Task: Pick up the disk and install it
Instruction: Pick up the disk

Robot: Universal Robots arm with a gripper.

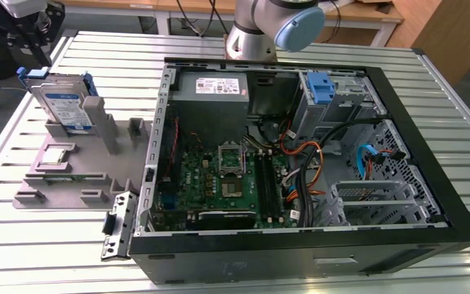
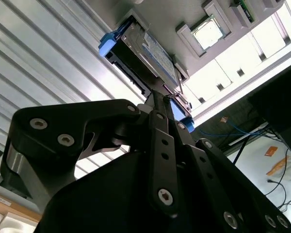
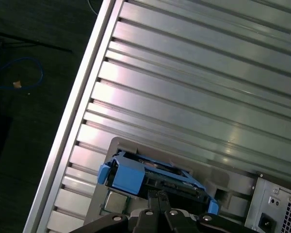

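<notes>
Exterior view: the disk (image 1: 63,107) stands upright in the grey stand (image 1: 96,177) at upper left, not yet lifted. The gripper (image 1: 37,43) hangs just above it. The open computer (image 1: 300,153) has no disk fitted.

Second wrist view: the gripper (image 2: 160,97) looks closed and empty, near the disk (image 2: 153,51).

First wrist view: the disk (image 3: 131,177) is dark, framed in blue.

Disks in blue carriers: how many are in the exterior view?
1. The disk stands upright in the grey holder, to the exterior view's left of the computer case; more may hide inside.
</notes>
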